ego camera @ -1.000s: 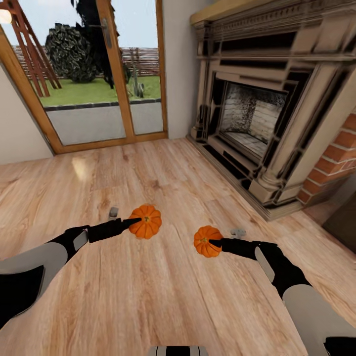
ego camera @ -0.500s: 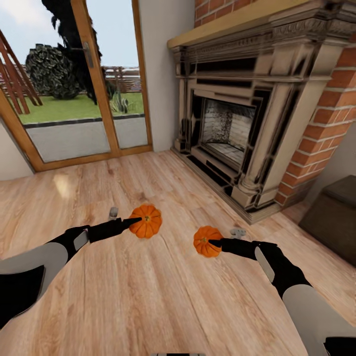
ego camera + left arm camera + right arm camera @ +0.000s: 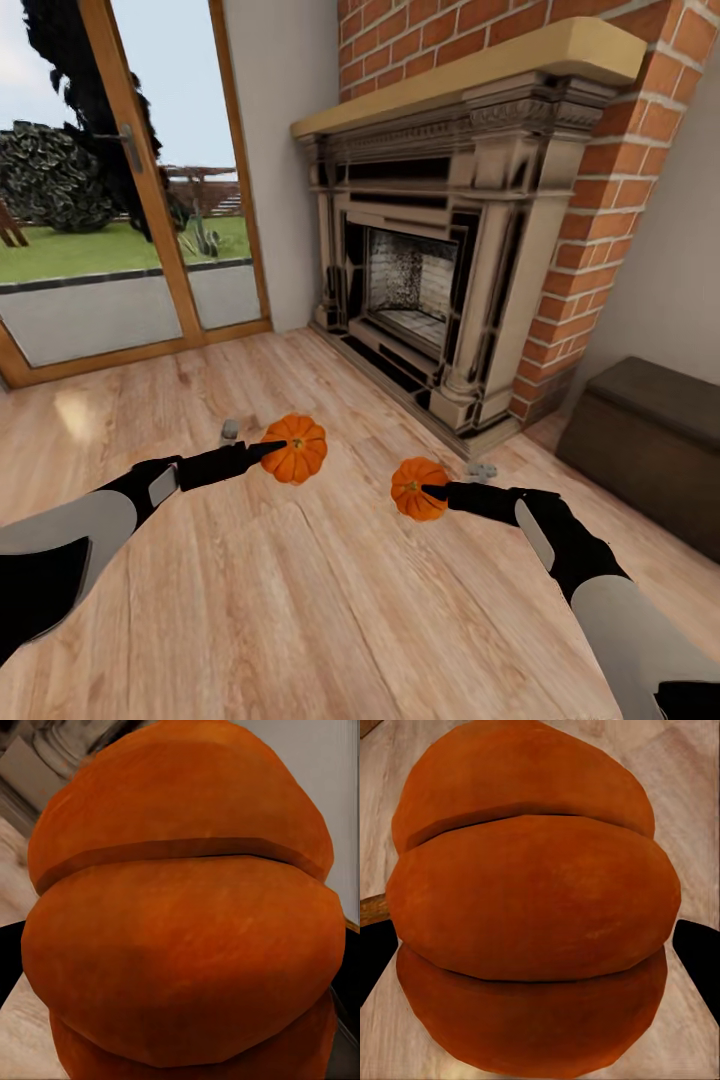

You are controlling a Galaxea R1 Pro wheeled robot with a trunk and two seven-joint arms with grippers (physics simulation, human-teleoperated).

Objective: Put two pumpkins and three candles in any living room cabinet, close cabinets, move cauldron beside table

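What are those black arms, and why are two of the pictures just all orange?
The arms belong to a robot in a computer-made room. The big picture comes from a camera on its head, looking down at a light wood plank floor. Its left fingers hold one small ribbed orange pumpkin, and its right fingers hold another orange pumpkin. The two orange pictures come from little cameras near each wrist, so close that each pumpkin looks huge. Ahead stands a red brick fireplace, with a low dark brown cabinet to its right and a glass garden door to its left.
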